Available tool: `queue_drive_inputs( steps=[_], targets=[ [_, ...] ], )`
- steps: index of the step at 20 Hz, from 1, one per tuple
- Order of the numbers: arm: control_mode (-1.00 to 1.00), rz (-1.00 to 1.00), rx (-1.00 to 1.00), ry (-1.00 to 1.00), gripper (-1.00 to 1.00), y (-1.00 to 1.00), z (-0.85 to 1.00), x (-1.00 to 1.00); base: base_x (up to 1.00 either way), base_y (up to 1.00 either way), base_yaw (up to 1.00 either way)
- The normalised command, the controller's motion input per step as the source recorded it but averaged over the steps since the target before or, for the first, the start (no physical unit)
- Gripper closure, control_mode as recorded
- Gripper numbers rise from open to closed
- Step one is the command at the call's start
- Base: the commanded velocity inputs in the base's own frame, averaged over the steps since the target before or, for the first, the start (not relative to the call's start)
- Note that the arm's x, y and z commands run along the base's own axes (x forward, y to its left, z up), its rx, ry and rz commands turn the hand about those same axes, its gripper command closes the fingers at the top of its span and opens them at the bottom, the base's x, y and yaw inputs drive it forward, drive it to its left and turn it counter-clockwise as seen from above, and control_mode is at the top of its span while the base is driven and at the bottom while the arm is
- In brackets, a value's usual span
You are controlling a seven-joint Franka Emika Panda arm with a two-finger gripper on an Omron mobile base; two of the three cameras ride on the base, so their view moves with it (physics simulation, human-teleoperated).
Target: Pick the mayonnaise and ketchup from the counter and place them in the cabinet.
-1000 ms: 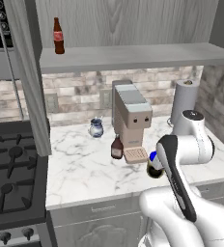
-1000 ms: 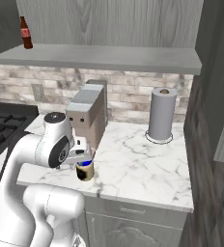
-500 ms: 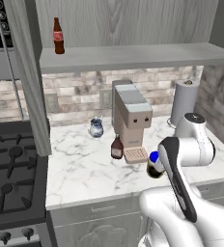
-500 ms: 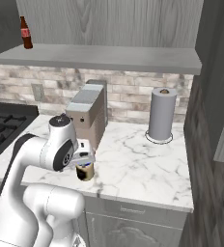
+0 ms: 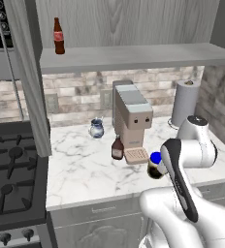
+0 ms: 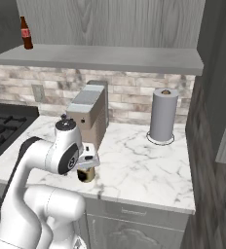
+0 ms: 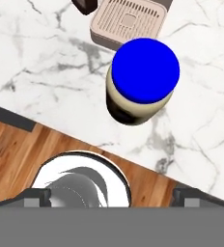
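The mayonnaise (image 7: 142, 84) stands upright on the counter (image 7: 46, 62), close to its front edge; its blue lid faces the hand camera. My gripper (image 7: 114, 198) hovers above it and back toward the counter's edge, open, with both fingertips (image 7: 36, 197) wide apart and nothing between them. From the right base view, my hand (image 6: 88, 163) covers the top of the mayonnaise (image 6: 85, 175). The ketchup (image 5: 117, 147) stands left of the coffee machine's drip tray, left of the mayonnaise (image 5: 155, 164). The cabinet shelf (image 5: 134, 55) runs above the counter (image 5: 80, 169).
A beige coffee machine (image 5: 131, 116) stands behind the jar. A small glass jug (image 5: 96, 129) sits near the wall, a paper towel roll (image 5: 184, 102) at the right. A slim red-labelled bottle (image 5: 59, 36) stands on the shelf. The stove (image 5: 10, 169) lies to the left.
My arm has swung slightly right and the hand has come over the mayonnaise, hiding its lid in the right base view. The jar and bottle have not moved.
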Motion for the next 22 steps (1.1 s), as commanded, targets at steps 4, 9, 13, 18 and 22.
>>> queue_drive_inputs(
  steps=[4, 9, 13, 18, 22],
  targets=[
    [-1.00, 0.00, 0.04, 0.00, -1.00, -0.07, -0.13, 0.21, 0.00, 0.00, 0.00],
    [-1.00, 0.00, 0.11, 0.00, -1.00, 0.00, -0.07, 0.28, 0.00, 0.00, 0.00],
    [-1.00, 0.00, 0.17, 0.00, -1.00, 0.00, -0.09, 0.23, 0.00, 0.00, 0.00],
    [-1.00, 0.00, 0.08, 0.00, -1.00, 0.00, -0.15, 0.23, 0.00, 0.00, 0.00],
    [-1.00, 0.00, 0.00, 0.00, -1.00, 0.00, -0.21, 0.23, 0.00, 0.00, 0.00]
  ],
)
